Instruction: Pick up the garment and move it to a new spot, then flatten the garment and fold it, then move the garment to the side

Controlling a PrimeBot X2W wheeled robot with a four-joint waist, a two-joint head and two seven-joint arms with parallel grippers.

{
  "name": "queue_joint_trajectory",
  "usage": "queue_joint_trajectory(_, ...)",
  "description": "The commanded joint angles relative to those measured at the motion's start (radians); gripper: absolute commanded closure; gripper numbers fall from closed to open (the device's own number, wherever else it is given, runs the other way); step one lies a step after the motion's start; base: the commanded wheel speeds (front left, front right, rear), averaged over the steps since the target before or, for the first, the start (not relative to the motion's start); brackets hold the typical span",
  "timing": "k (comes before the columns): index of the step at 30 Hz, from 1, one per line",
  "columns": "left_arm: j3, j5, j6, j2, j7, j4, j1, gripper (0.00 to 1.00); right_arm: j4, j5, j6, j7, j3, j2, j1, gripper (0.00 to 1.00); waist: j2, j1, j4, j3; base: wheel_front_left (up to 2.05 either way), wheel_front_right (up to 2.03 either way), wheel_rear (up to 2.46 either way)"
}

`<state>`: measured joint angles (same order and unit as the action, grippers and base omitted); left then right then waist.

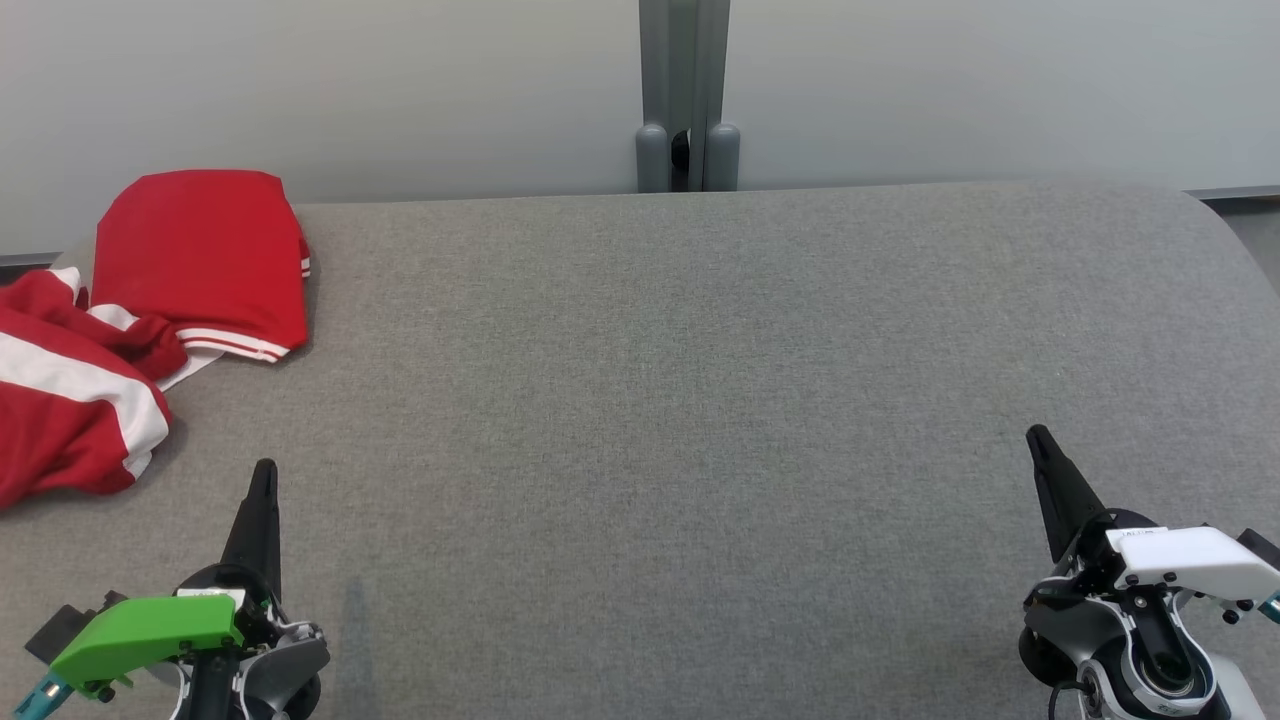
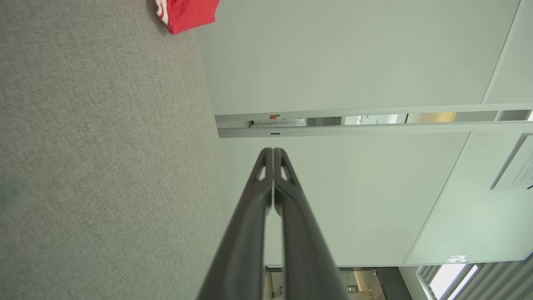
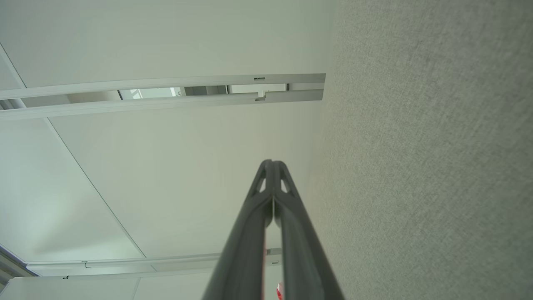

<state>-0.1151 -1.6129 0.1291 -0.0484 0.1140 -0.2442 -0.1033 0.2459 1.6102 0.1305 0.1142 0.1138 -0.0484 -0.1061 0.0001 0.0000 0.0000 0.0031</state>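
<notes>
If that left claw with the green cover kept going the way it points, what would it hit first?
Probably the pale wall panel behind the grey fabric table; the left claw points past the red garment. Depth is unclear.

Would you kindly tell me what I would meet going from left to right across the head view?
Crumpled red-and-white garment → left gripper → grey post at the back → right gripper. I left out the folded red piece, since it overlaps both the crumpled garment and the left gripper.
</notes>
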Motion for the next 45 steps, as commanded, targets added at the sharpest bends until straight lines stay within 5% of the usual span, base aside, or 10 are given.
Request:
queue_joint_trajectory(1,-0.001,0.000,0.006,-0.003,0.002,0.001,-0.011,1.00,-0.005,0.005,0.000,0.002,0.001,-0.004,-0.005,1.00,-0.0001,0.0000,0.000,0.000,0.00,0.00,0.00)
queue_joint_trajectory(4,-0.001,0.000,0.006,-0.003,0.002,0.001,-0.011,1.00,-0.005,0.005,0.000,0.002,0.001,-0.004,-0.005,1.00,-0.0001,0.0000,0.000,0.000,0.00,0.00,0.00)
queue_joint_trajectory(5,0.000,0.000,0.000,0.000,0.000,0.000,0.000,0.00,0.000,0.000,0.000,0.000,0.000,0.000,0.000,0.00,-0.0001,0.0000,0.000,0.000,0.00,0.00,0.00)
queue_joint_trajectory(26,0.072,0.090,-0.001,0.003,-0.086,0.032,0.060,0.00,0.006,-0.111,0.000,-0.087,-0.042,0.005,0.054,0.00,-0.0001,0.0000,0.000,-0.010,0.00,0.00,0.00)
queue_joint_trajectory(45,0.147,0.439,-0.063,0.001,-0.161,0.126,0.082,0.00,-0.107,-0.545,0.000,-0.162,-0.081,0.003,0.093,0.00,-0.0001,0.0000,0.000,-0.021,0.00,0.00,0.00)
